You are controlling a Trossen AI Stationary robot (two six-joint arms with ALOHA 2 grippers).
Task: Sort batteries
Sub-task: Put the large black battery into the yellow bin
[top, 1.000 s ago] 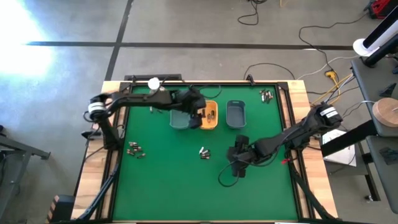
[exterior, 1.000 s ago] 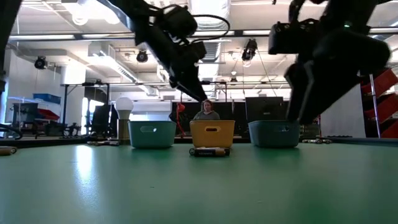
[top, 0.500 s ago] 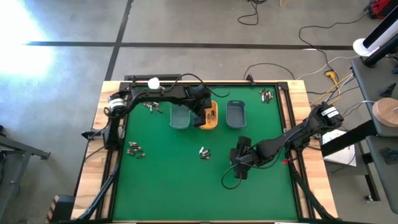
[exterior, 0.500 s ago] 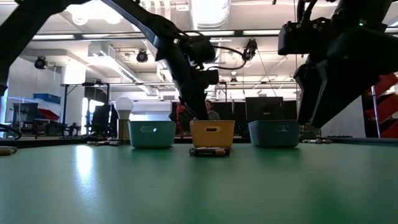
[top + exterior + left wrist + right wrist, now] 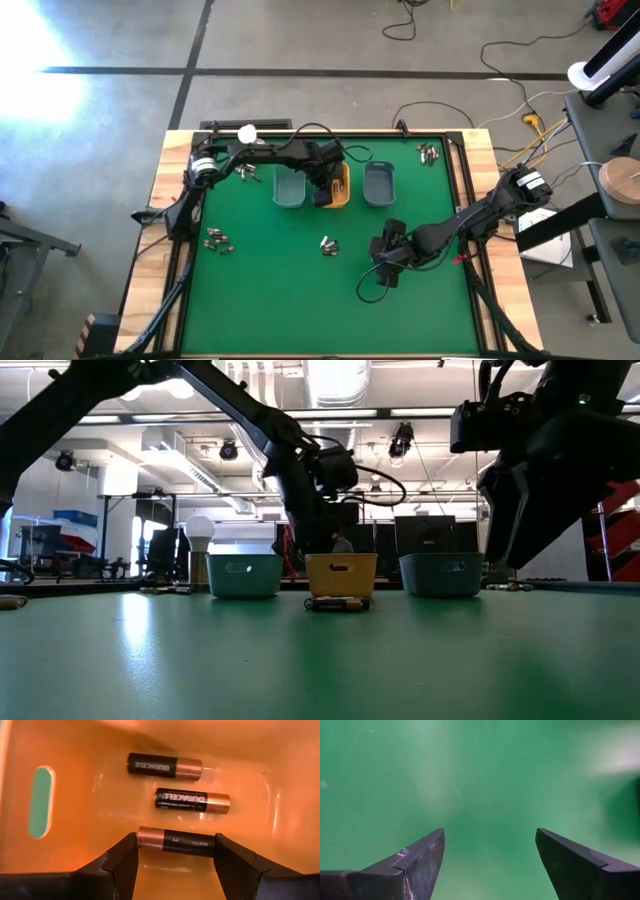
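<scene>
Left wrist view: an AA battery (image 5: 176, 841) is clenched end to end by the left gripper (image 5: 176, 851) inside the orange tray (image 5: 75, 795), apparently just above its floor, beside two more batteries (image 5: 192, 801). Right gripper (image 5: 490, 851) gapes empty over the green mat (image 5: 480, 780).

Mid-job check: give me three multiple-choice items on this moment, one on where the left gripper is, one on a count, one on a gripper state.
1. Where is the left gripper?
A. Over the orange tray
B. Over the right-hand grey tray
C. At the table's near edge

2. How many batteries show in the left wrist view?
A. One
B. Three
C. Five

3. What is the right gripper doing?
A. Shut on a battery
B. Open over bare green mat
C. Inside a tray

Answers:
1. A: the left wrist view fills with orange tray floor.
2. B: two lie on the floor, and a third battery sits between the fingers.
3. B: its fingers stand apart with only mat between them.
</scene>
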